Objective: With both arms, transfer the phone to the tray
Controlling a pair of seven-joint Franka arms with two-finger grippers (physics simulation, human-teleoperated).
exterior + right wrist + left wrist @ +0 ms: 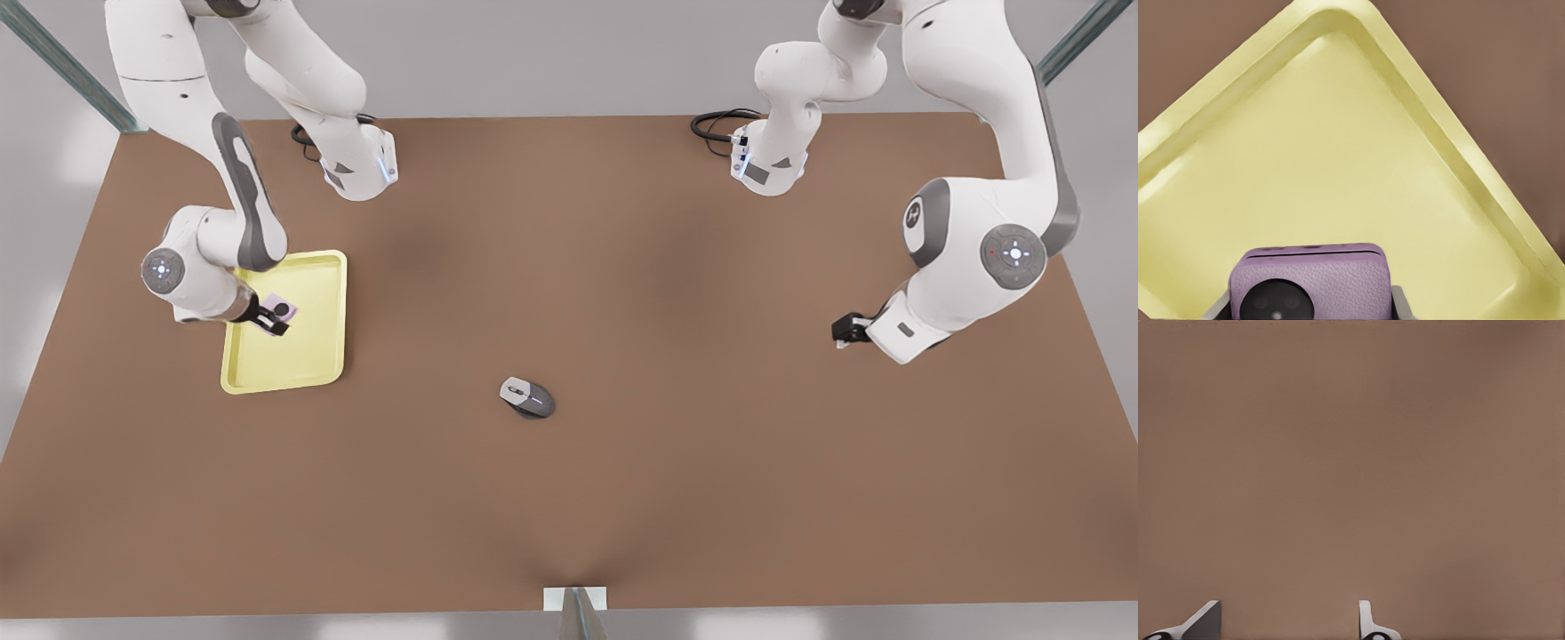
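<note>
The pale pink-lilac phone [1310, 283], with black round circles on its face, sits between the fingers of my right gripper [269, 320], which is shut on it. In the front view the phone [283, 309] is over the inner floor of the pale yellow tray [307, 356] at the front view's left. I cannot tell whether it touches the tray [1338, 153] floor. My left gripper [845, 331] waits at the front view's right, high over bare brown table. Its fingers [1368, 623] stand apart with nothing between them, so the left gripper [1288, 627] is open.
A grey computer mouse [527, 397] lies near the middle of the brown table [667, 267]. Black cables [716, 124] coil by the arm bases at the back edge. A small white bracket [575, 598] sits at the front edge.
</note>
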